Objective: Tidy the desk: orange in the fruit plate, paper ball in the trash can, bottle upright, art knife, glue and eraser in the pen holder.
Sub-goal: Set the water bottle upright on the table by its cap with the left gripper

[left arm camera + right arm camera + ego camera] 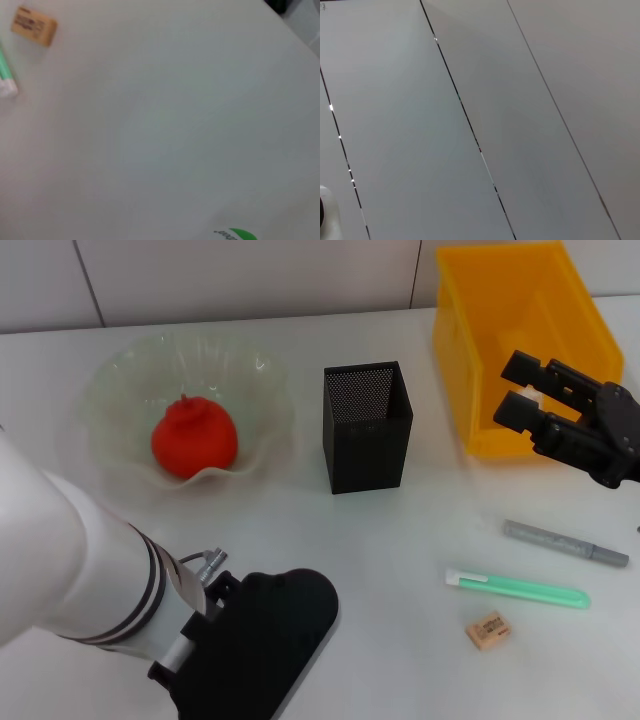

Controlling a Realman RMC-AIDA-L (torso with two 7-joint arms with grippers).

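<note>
Desk (pixel 400 560), plain white, is carrying everything. Left arm (pixel 70 570) is filling the near-left corner of the head view, big white forearm running into a black wrist block; left gripper (pixel 255 645) is sitting low over the desk near the front edge, can't tell how its fingers stand.

Trash can (pixel 520 340), yellow, is sitting at the far right. Right gripper (pixel 525 390) is hovering at the can's near side above its front wall, fingers parted wide and something small and white showing between them. Can't confirm that it is the paper ball.

Fruit plate (pixel 120 380), pale-green wavy bowl, is sitting far left with the orange (pixel 194 438) lying inside it. Pen holder (pixel 366 427), black mesh, is standing upright between plate and can, apart from both.

Grey pen-shaped tool (pixel 565 543) is lying near right. Green stick with a white cap (pixel 518 589) is lying just in front of it. Eraser (pixel 488 630), tan block, is lying flat nearest the front, close to the green stick and not touching.

Left wrist view is showing mostly bare desk, plus the eraser and the green stick's white end. A bit of green label (pixel 237 234) is showing at that picture's edge. Right wrist view is showing only pale panels with dark seams.
</note>
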